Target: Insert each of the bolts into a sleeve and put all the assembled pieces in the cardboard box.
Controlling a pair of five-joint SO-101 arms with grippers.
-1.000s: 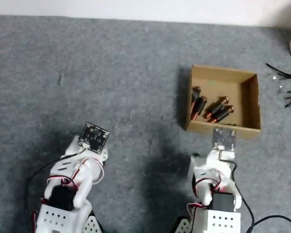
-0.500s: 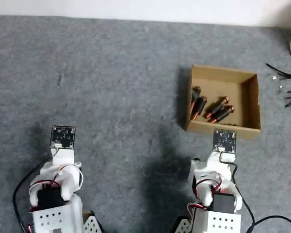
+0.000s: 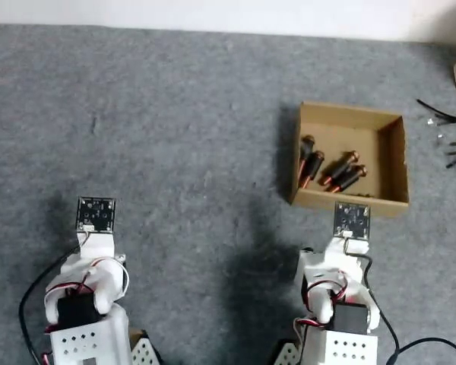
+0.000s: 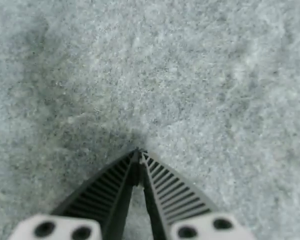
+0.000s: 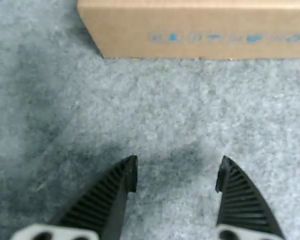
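On the grey felt worktop [image 3: 197, 114], the brown cardboard box [image 3: 349, 201] sits just ahead of the right claw [image 5: 177, 167], jaws apart; the left claw [image 4: 140, 160] is pinched together. Four copper bolts in black sleeves [image 3: 339, 169] lie inside, so resting both arms clear seems right.

Passage and obstructions, table top.
Grey mat [image 3: 175, 114]: open run across the left and middle of the high view, from the left gripper [image 4: 139, 155], tips meeting, to the far edge. Cardboard box [image 3: 319, 198]: open-topped, walls upright; its near wall stands just ahead of the right gripper [image 5: 178, 161], jaws parted, with a strip of mat between. Assembled pieces [image 3: 330, 169] lie on the box floor, left and centre; the right part is bare cardboard. Loose black bits [image 3: 448, 133] lie on the mat right of the box, apart from it.
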